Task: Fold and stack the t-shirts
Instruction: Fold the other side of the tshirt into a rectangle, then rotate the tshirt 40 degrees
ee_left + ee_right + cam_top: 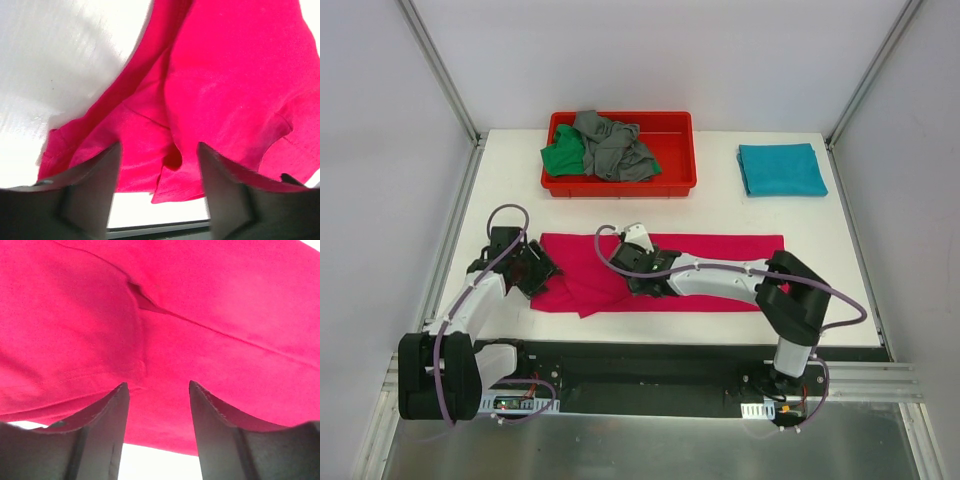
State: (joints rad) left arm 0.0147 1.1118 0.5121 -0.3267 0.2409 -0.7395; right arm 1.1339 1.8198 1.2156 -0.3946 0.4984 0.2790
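Note:
The magenta-pink t-shirt point(720, 270) lies spread across the table's near middle, its left part bunched into folds point(150, 125). My left gripper point(536, 268) hovers at the shirt's left edge, jaws open, with fabric point(240, 100) below them and nothing pinched point(159, 167). My right gripper point(646, 274) is over the shirt's centre, also open above the cloth point(157, 400); a seam fold point(142, 300) shows ahead of it. A folded teal t-shirt point(782, 168) rests at the back right. Crumpled green point(563, 158) and grey point(613, 147) t-shirts sit in the red tray.
The red plastic tray point(620, 186) stands at the back centre of the white table point(510, 195). Metal frame posts point(440, 70) rise at the back corners. The table's near edge point(150, 231) lies nearer to me than my left fingers.

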